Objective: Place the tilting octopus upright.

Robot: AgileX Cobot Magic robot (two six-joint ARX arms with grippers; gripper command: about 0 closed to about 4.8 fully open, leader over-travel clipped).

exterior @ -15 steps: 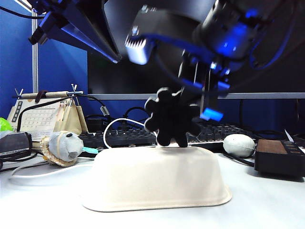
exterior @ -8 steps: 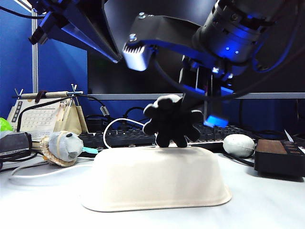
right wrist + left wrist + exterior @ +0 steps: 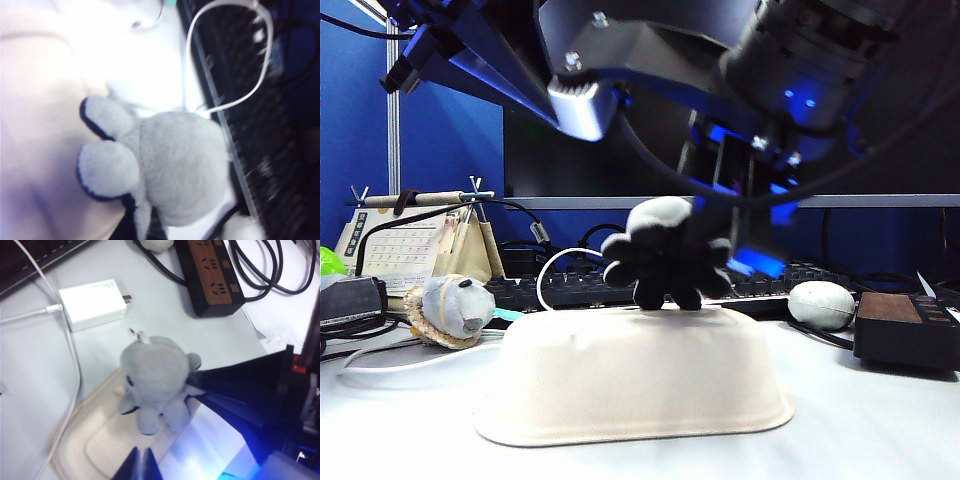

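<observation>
The octopus (image 3: 665,255) rests on the upturned cream tray (image 3: 630,385), its black underside facing the exterior camera and its grey head (image 3: 660,212) tipped up and back. In the left wrist view the octopus (image 3: 155,375) shows its grey dome over the tray (image 3: 100,445). My right gripper (image 3: 725,250) reaches in from the front and to the right. It is shut on a tentacle of the octopus (image 3: 175,170), low between its dark fingers (image 3: 130,227). My left gripper (image 3: 141,466) hangs above the tray, shut and holding nothing.
A keyboard (image 3: 570,285) runs behind the tray. A grey-blue plush with a woven rim (image 3: 450,308) lies at the left and a grey-white oval lump (image 3: 822,303) at the right. A power strip (image 3: 210,280), a white charger (image 3: 95,302) and cables lie nearby.
My right gripper has rolled and swung left with the octopus. The grey head has come up into sight and the black underside has turned slightly downward. The tray has slid slightly left.
</observation>
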